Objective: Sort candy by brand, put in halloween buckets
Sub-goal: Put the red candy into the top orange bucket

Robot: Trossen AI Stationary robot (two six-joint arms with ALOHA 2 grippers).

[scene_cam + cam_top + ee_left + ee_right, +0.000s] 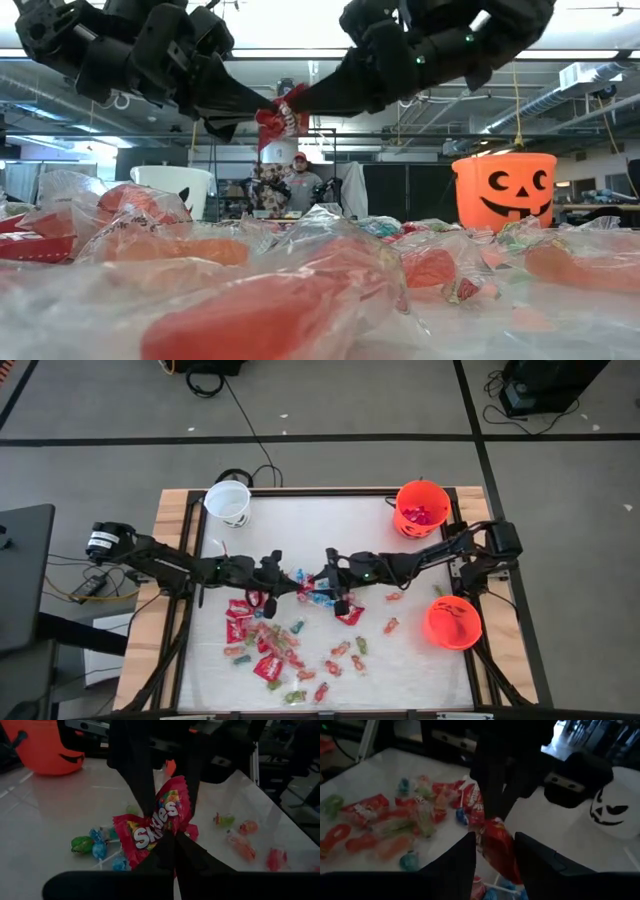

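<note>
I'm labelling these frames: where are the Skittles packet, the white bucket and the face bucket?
Skittles packet [156, 822], left wrist view, on its printed front.
White bucket [229, 501], high view, on its inside.
Face bucket [505, 190], low view, on the jack-o'-lantern face.

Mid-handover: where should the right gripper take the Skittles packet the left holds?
Probably its free end, opposite where the left gripper pinches it, approached head-on. The Skittles packet is held off the table, flat between the open fingers of the right gripper, so close across its faces.

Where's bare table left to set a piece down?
Free: the strip between the white bucket and the far orange bucket, and the near right corner below the second orange bucket. Crowded: the candy pile under the left gripper.
</note>
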